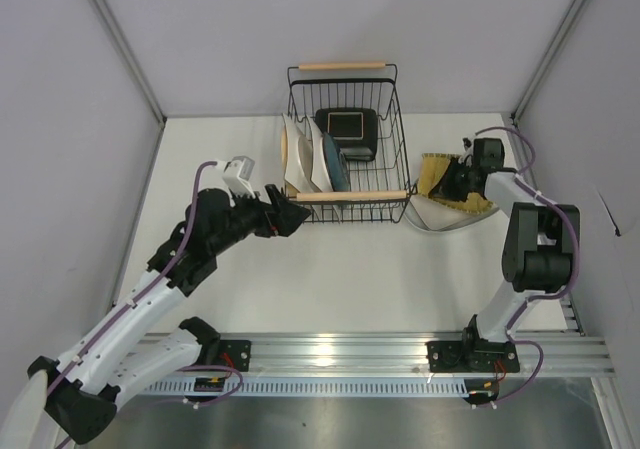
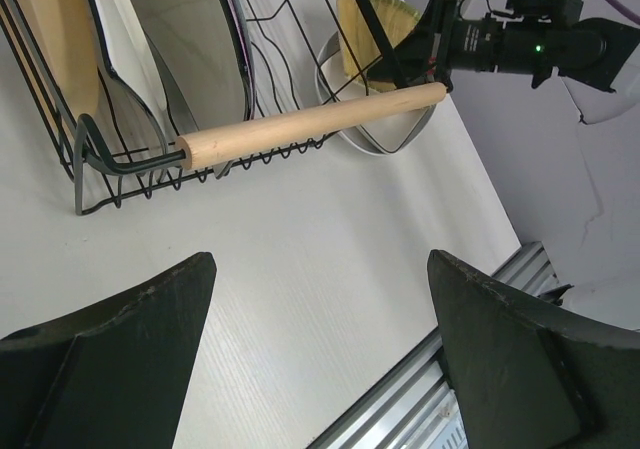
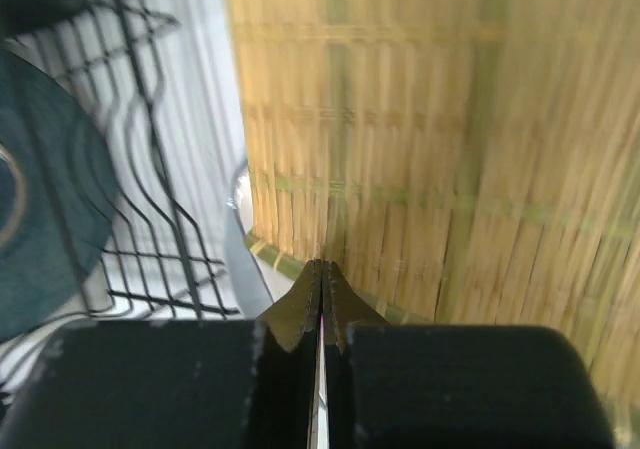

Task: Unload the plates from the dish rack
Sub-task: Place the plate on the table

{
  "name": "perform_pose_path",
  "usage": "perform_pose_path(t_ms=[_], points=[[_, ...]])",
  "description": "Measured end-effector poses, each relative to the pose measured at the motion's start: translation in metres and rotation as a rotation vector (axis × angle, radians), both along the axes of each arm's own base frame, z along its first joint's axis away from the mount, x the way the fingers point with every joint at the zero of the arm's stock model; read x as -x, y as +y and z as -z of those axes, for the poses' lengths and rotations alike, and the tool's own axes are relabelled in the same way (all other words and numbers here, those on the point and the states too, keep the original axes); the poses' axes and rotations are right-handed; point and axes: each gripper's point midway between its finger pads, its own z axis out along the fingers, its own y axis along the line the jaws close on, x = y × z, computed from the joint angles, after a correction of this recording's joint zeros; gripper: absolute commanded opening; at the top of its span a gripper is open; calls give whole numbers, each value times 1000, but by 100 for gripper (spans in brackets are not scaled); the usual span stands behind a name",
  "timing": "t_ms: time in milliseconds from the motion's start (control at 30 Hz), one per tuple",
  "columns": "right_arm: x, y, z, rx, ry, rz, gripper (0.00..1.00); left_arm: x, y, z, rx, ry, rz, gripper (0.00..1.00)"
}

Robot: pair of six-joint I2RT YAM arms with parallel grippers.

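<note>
The dish rack, with 2 wooden handles, sits at the back middle of the bench. White plates and a dark teal plate stand on edge at its left. A black-rimmed square plate lies at its back. Just right of it, a mustard bamboo mat rests on a grey plate. The right gripper is over the mustard mat, jaws clenched on its edge. The left gripper hangs before the near handle, jaws released.

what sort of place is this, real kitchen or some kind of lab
Most likely a robot test cell, not a kitchen: plain grey walls box in a white table, the left arm and right arm are bolted to a metal rail at its near edge, with a dish rack set out.
</note>
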Motion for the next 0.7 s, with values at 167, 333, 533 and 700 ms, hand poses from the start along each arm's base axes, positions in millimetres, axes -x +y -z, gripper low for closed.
perform_pose_path(t_ms=[167, 333, 533, 700], points=[[34, -2, 18, 14, 74, 12, 0, -1, -1, 2, -5, 7, 0, 94], [52, -12, 9, 45, 69, 37, 0, -1, -1, 3, -5, 8, 0, 94], [61, -35, -19, 108, 16, 113, 0, -1, -1, 3, -5, 8, 0, 93], [57, -40, -58, 131, -110, 140, 0, -1, -1, 2, -3, 7, 4, 95]])
